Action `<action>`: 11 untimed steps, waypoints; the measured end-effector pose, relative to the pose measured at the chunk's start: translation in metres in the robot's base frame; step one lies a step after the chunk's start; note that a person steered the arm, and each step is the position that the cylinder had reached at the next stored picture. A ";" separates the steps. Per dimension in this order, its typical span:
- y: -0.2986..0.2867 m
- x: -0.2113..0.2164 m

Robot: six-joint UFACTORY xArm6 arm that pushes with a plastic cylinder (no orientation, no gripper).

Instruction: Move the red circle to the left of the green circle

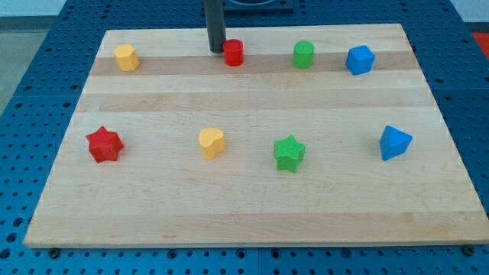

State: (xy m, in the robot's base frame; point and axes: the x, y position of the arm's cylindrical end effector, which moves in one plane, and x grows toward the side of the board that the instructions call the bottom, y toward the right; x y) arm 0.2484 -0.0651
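Note:
The red circle (234, 53) stands near the view's top, a little left of centre. The green circle (303, 54) stands to its right in the same row, with a clear gap between them. My tip (217, 50) rests on the board just left of the red circle, touching or almost touching its left side.
A wooden board (244, 206) on a blue perforated table. A yellow hexagon (126, 57) at top left, a blue cube (359, 59) at top right. Lower row: red star (104, 144), yellow heart (211, 143), green star (289, 152), blue triangle block (394, 142).

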 end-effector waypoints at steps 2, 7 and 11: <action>0.000 -0.003; 0.031 0.021; 0.130 -0.025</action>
